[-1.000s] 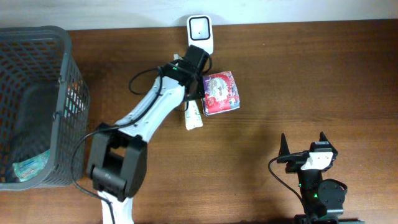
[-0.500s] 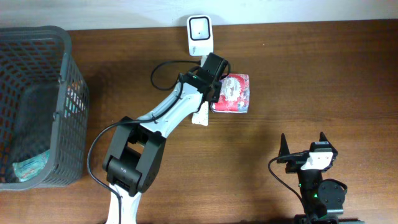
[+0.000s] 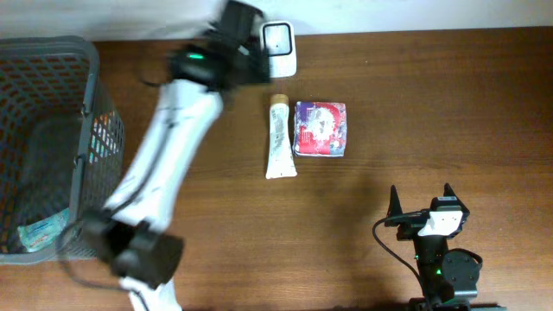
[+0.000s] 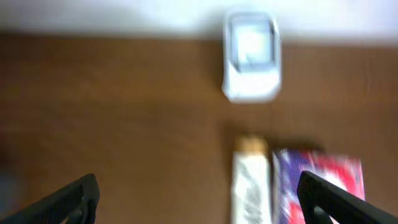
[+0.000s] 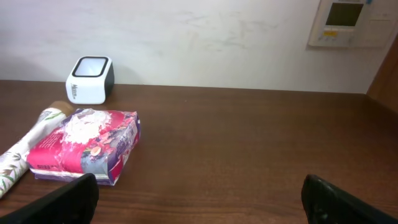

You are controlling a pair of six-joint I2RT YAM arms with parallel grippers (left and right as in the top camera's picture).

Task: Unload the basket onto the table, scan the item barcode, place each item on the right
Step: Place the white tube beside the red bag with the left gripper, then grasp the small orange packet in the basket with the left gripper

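Resting at five o'clock, right gripper (image 3: 421, 194) gapes, empty. Mid-table, red packet (image 3: 320, 130) lies flat, white tube (image 3: 279, 138) just beside it at nine o'clock. Beyond, scanner (image 3: 278, 47) stands at twelve o'clock. Near it, blurred left gripper (image 4: 198, 190) hovers, fingers spread, holding nothing.

Scanner (image 3: 278, 47) at table (image 3: 432, 104) back edge; tube (image 3: 277, 138) before it, packet (image 3: 320, 130) just beside tube's right. Basket (image 3: 52, 147) at left edge.
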